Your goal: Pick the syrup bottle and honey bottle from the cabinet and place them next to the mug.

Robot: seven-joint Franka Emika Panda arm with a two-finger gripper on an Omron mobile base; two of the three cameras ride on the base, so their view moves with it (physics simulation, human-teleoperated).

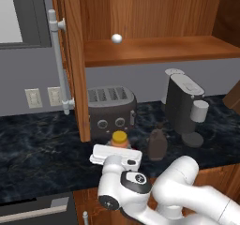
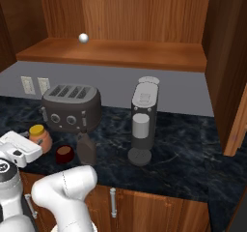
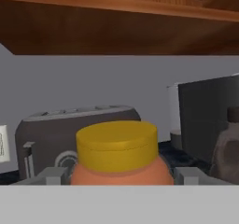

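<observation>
The honey bottle point(image 3: 117, 153), orange-brown with a yellow cap, stands between my gripper point(image 3: 119, 174) fingers, which press its two sides. It sits low at the front of the dark counter point(image 1: 37, 149), in front of the toaster, with my gripper point(image 1: 117, 150) reaching it from the front edge. In the right base view the honey bottle point(image 2: 39, 137) is just left of the dark red mug point(image 2: 64, 153), held by my gripper point(image 2: 34, 145). The dark syrup bottle point(image 2: 86, 149) stands upright right of the mug and shows again as the syrup bottle point(image 1: 157, 144). Above hangs the open cabinet point(image 1: 154, 50).
A grey toaster point(image 1: 111, 109) stands right behind the honey bottle. The big coffee machine point(image 1: 185, 104) is to the right. On the cabinet shelf lies a small white ball point(image 1: 116, 38). The cabinet door with its bar handle point(image 1: 58, 64) hangs open at the left.
</observation>
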